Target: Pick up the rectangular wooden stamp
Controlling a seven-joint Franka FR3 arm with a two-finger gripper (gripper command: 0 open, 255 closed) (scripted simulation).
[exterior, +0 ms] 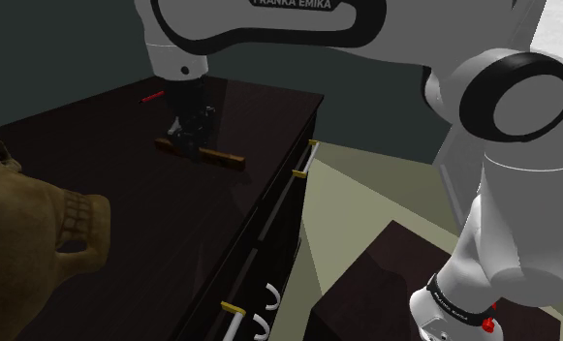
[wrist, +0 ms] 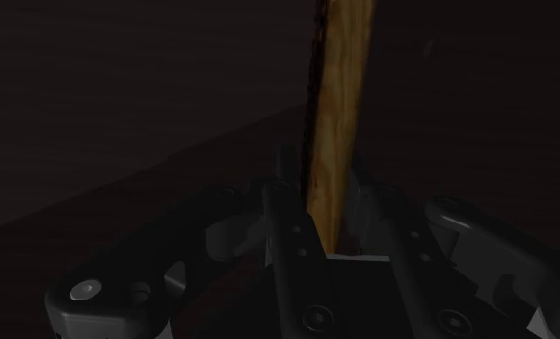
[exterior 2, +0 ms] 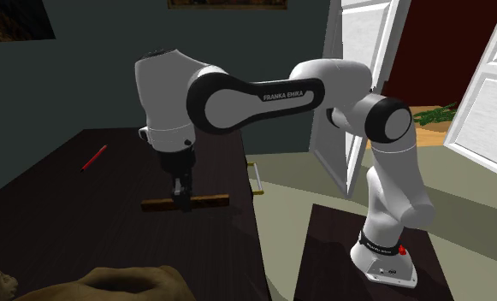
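Note:
A long, narrow wooden stamp (exterior: 223, 158) (exterior 2: 210, 201) lies flat on the dark dresser top (exterior: 114, 223) (exterior 2: 58, 205). My black gripper (exterior: 189, 139) (exterior 2: 183, 203) points straight down over its middle. Seen from the wrist, the brown grained stamp (wrist: 342, 96) runs away from the hand between the two fingers. The gripper (wrist: 328, 197) is shut on it, with one finger (wrist: 287, 217) pressed to each long side. The stamp still looks level with the dresser top.
A thin red pen (exterior: 152, 97) (exterior 2: 93, 158) lies farther back on the dresser. A large tan skull-like figure (exterior: 27, 223) (exterior 2: 109, 286) sits at the near end. Drawer handles (exterior: 303, 160) line the dresser front. My dark stand (exterior 2: 340, 256) is beside it, and white doors (exterior 2: 357, 77) are open behind.

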